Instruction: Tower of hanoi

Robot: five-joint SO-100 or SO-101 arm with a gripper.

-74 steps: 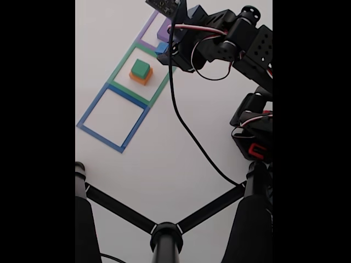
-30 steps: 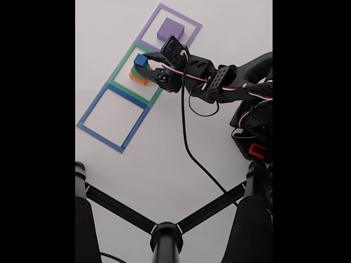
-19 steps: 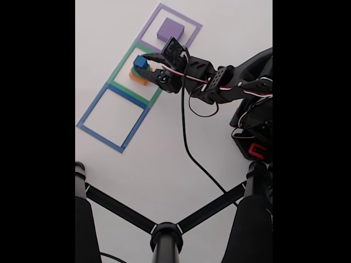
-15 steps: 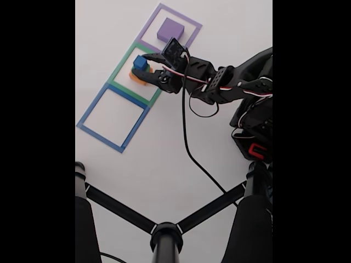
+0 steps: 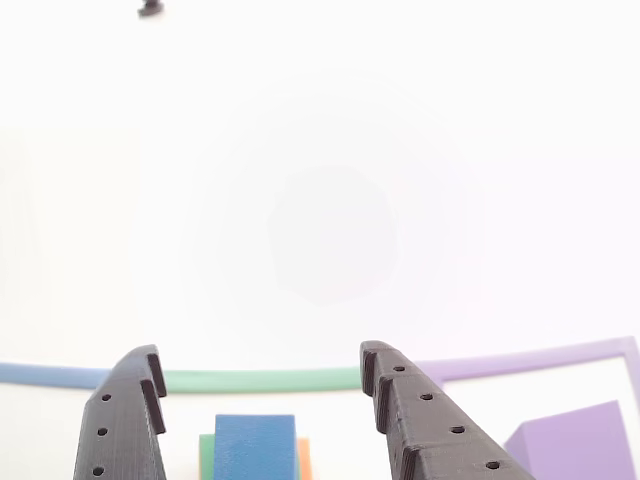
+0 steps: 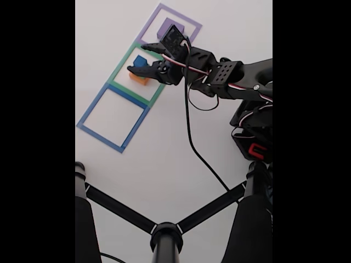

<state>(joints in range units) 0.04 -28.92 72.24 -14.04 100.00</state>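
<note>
Claw (image 5: 262, 385): black printed two-finger type, jaws spread wide, nothing between them; in the other view the fingers straddle the small matte blue cube (image 5: 255, 447) without touching it. Change noted: a second ago the claw carried this cube above the stack; now the cube rests on the matte green square block (image 5: 206, 456), and the claw has let go and lifted slightly. Judgement: the smallest piece is placed and this move is done. The stack stands in the green tape square outline (image 6: 122, 73) on the white tabletop (image 6: 164, 164): matte orange square block (image 6: 136, 79) at the bottom, green largely hidden, blue cube (image 6: 140, 61) on top. The flat matte purple square block (image 5: 580, 442) sits apart, inside the purple tape outline (image 6: 147, 33). The blue tape outline (image 6: 93, 107) holds nothing.
</note>
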